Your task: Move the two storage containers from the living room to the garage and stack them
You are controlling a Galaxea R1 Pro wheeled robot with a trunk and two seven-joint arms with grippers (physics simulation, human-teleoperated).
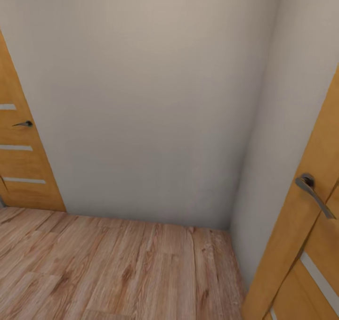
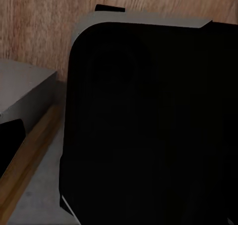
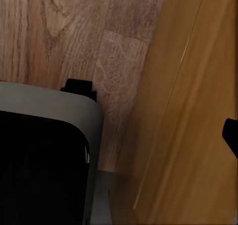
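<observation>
The head view faces a plain white wall point(image 1: 150, 98) in a corner, above a light wood plank floor point(image 1: 108, 268). An orange wooden door point(image 1: 21, 160) with a dark handle point(image 1: 23, 123) stands at the left. A second wooden door point(image 1: 306, 244) with a grey lever handle point(image 1: 313, 192) stands close at the right.

The 2 storage containers are not visible here, so their location cannot be told from this spot. As thin-walled, open bins, they are probably light and a little flexible, best held at the rim or by both long sides.

The left wrist view adds a large black rounded part of the robot point(image 2: 148, 130) over wood floor. The right wrist view adds the right door's face just beside the robot's body point(image 3: 44, 160). Whether either gripper is apart or together, I cannot tell.
</observation>
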